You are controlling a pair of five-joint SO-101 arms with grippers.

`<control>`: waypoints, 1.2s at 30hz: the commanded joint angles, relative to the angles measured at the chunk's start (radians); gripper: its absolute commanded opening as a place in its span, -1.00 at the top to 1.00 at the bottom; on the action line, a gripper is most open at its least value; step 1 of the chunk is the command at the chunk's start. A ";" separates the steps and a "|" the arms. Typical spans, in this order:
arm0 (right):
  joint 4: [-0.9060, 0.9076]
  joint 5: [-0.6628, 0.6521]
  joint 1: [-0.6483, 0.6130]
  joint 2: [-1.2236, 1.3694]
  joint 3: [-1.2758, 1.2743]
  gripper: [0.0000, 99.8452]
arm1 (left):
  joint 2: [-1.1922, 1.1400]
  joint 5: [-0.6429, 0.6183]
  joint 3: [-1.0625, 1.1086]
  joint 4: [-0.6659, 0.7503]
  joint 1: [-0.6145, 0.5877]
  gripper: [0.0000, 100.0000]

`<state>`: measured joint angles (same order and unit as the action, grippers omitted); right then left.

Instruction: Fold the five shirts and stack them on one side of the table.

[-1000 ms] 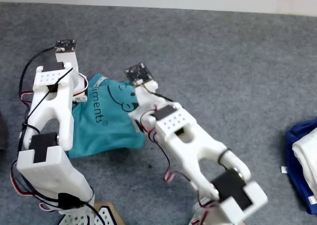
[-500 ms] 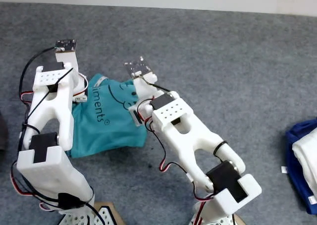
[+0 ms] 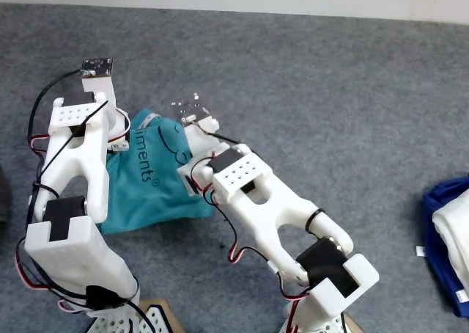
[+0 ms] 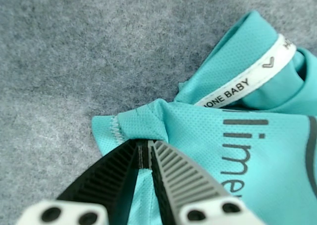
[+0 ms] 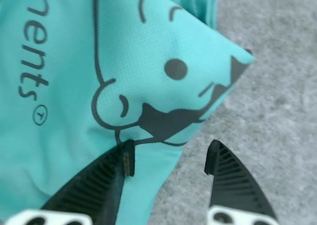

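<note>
A teal shirt [image 3: 157, 179] with dark print lies partly folded on the grey table between the two arms. My left gripper [image 4: 147, 148] is shut on the hemmed edge of the teal shirt [image 4: 257, 145], near its white collar band. In the high view that gripper [image 3: 119, 136] sits at the shirt's left edge. My right gripper [image 5: 171, 158] stands open over the shirt's printed side [image 5: 124, 66]; one finger rests on the cloth, the other is over bare carpet. It shows in the high view [image 3: 192, 131] at the shirt's far right corner.
At the right edge of the table lies a dark blue shirt [image 3: 440, 230] with a white garment [image 3: 456, 227] on it. The grey surface [image 3: 330, 105] between the arms and that pile is bare. A brown board [image 3: 157, 315] sits at the left arm's base.
The right arm has swung left over the teal shirt, its gripper now further onto the cloth. The left arm has stayed put, holding the shirt's edge.
</note>
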<state>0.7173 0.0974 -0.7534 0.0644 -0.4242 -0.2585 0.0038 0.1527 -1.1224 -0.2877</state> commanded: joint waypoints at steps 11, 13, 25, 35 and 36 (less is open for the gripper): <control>-0.025 0.048 -0.002 0.131 0.016 0.52 | 0.048 0.011 0.019 0.018 0.007 0.99; 0.007 0.049 -0.004 0.183 0.088 0.54 | 0.048 0.011 0.019 0.020 0.005 0.99; 0.088 0.043 0.004 0.268 0.239 0.98 | 0.048 0.011 0.024 0.055 0.004 0.99; 0.134 0.041 0.203 -0.120 0.088 0.98 | 0.047 0.011 0.025 0.064 0.008 0.99; 0.134 0.041 0.222 -0.176 0.062 0.98 | 0.047 0.011 0.028 0.075 0.008 0.99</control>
<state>0.8447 0.1343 -0.6061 0.0829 -0.3261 -0.2585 0.0038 0.1818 -1.0717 -0.2877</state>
